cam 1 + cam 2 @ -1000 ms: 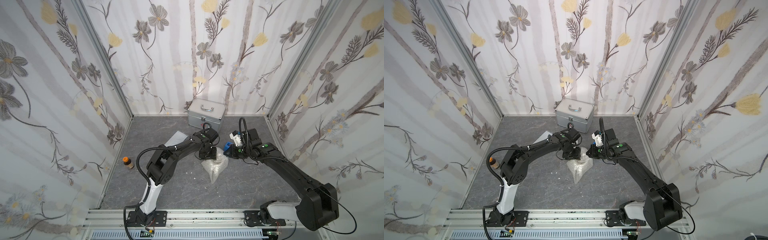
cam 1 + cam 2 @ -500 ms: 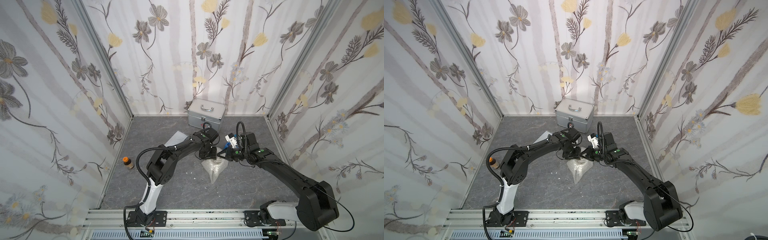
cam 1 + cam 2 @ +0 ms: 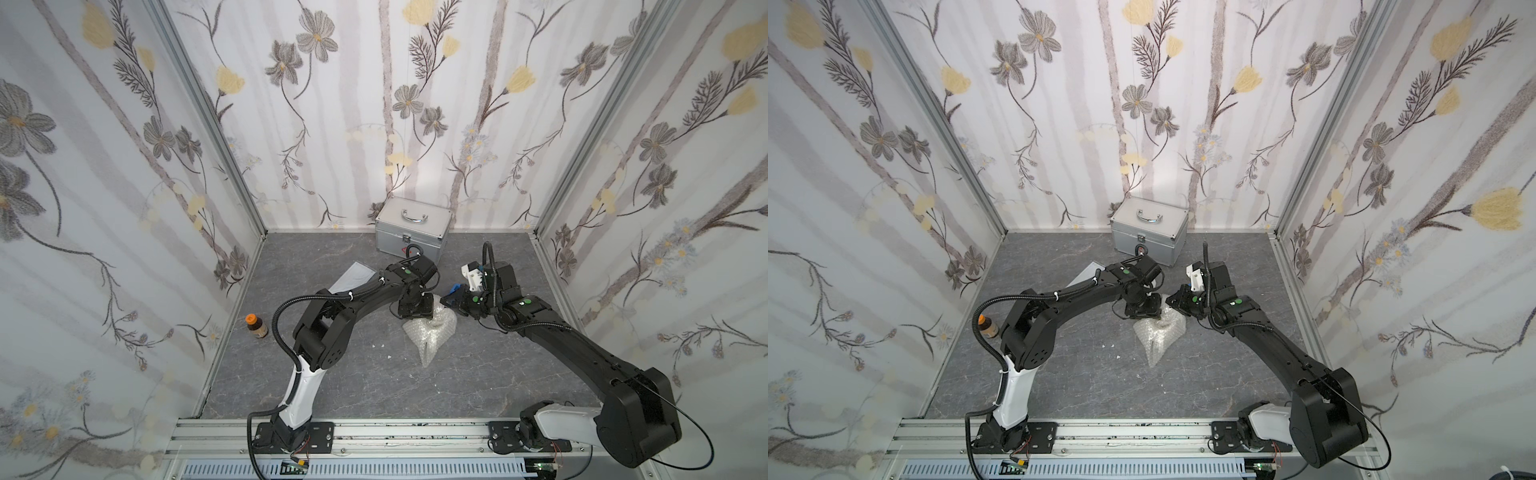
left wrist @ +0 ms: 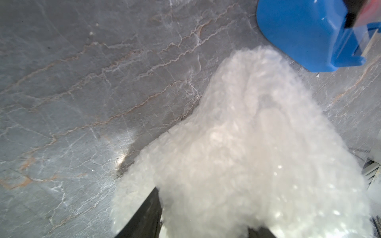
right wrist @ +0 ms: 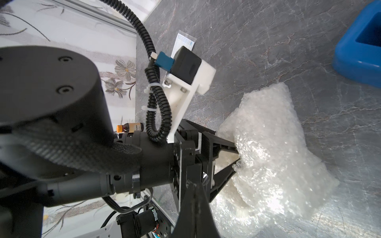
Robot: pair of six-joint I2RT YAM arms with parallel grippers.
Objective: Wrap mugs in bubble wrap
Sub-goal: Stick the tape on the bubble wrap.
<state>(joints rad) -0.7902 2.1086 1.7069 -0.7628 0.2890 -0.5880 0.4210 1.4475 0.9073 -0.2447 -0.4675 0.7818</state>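
While the left pincer clamps the bundle, jaws part-way apart with wrap bunched between them, the step in hand looks like folding the loose sheet over to close the parcel. To do it well, the left grip should be firm enough that the bundle cannot roll. It should not be so hard that bubbles burst or the wrap slips off a glazed mug.

The right pincer, jaws together, hovers clear of the wrap, well above the left one's tips. It nips no fold. It would need to take a free edge, not the bulk, and draw it across the top towards the left pincer, low and slow, so the sheet does not spring back.

The mug itself does not show plainly; I judge it lies inside the bundle, between the left jaws. From under those tips the wrap spreads onto the table, with a loose tail trailing away from both pincers towards the arms' bases.
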